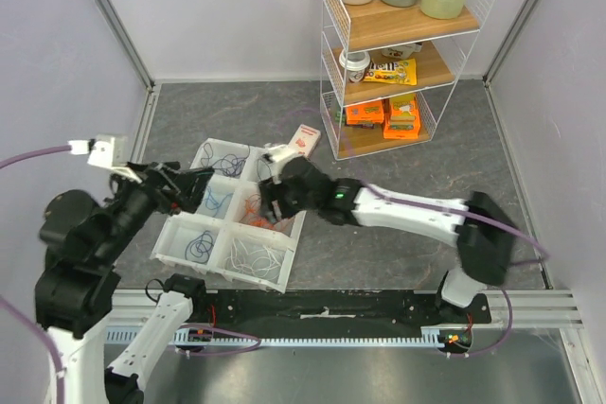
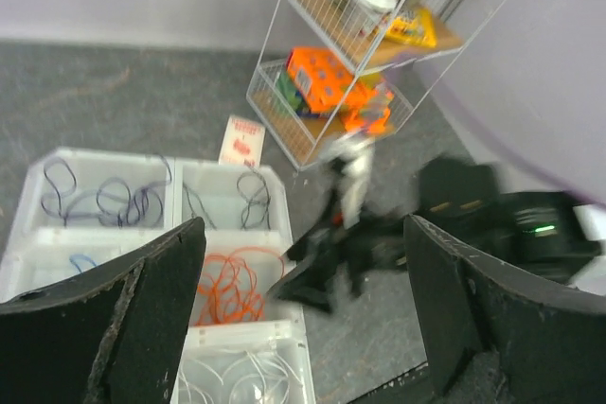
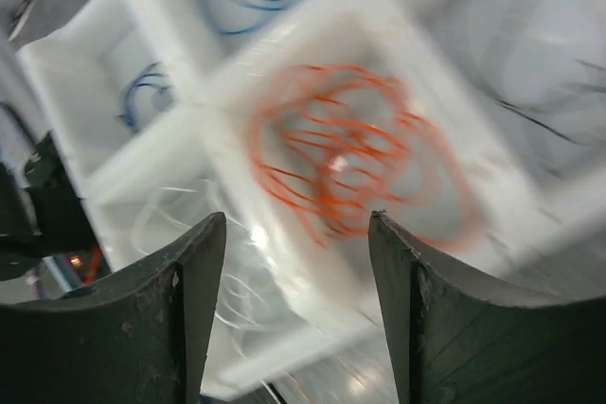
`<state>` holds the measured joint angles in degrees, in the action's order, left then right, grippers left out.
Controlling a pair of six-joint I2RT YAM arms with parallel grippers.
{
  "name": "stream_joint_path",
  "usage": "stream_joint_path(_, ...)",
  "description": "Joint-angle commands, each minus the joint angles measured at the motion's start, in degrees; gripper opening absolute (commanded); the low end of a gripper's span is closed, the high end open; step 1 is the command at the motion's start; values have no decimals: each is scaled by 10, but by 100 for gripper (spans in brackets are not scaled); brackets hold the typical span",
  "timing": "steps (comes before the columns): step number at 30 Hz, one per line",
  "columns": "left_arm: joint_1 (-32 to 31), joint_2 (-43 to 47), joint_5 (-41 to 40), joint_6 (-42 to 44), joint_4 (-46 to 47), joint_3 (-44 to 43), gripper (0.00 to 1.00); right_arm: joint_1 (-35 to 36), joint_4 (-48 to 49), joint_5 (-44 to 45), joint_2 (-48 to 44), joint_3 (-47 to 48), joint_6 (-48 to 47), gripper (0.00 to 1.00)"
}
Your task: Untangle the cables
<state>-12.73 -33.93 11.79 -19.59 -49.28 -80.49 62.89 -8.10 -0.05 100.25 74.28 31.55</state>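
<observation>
The cables lie sorted by colour in a white divided tray (image 1: 227,275). Orange cables (image 1: 250,207) fill a middle compartment, white cables (image 1: 252,254) the near right one, dark blue cables (image 1: 200,246) the near left one, and blue cables (image 1: 219,200) the middle left one. My right gripper (image 1: 274,207) is open and empty just above the orange cables (image 3: 350,158), jaws wide in its wrist view (image 3: 295,226). My left gripper (image 1: 180,184) is open and empty above the tray's left side. Its wrist view (image 2: 303,314) shows the orange cables (image 2: 230,287) and the right gripper (image 2: 314,283).
A white wire shelf (image 1: 407,54) with bottles, a cup and orange snack boxes stands at the back right. A small red-and-white packet (image 1: 303,139) lies between the shelf and the tray. A metal rail (image 1: 331,314) runs along the near edge.
</observation>
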Motion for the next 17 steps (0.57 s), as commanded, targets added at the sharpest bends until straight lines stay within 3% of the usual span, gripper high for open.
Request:
stream_joint_path(1, -1, 25, 6, -67, 85, 109, 91, -42, -70, 142, -198, -117, 17, 71)
stream_joint_path(9, 1, 146, 31, -205, 309, 366, 94, -53, -214, 276, -476, -258, 90, 83)
stream_joint_path(12, 0, 170, 11, -236, 341, 407, 94, -53, -262, 337, -550, -275, 145, 91)
stream_joint_path(13, 0, 173, 5, -243, 342, 412, 95, -53, -270, 357, -573, -278, 155, 98)
stream_joint_path(17, -1, 164, 15, -257, 367, 416, 95, -54, -299, 426, -647, -256, 184, 98)
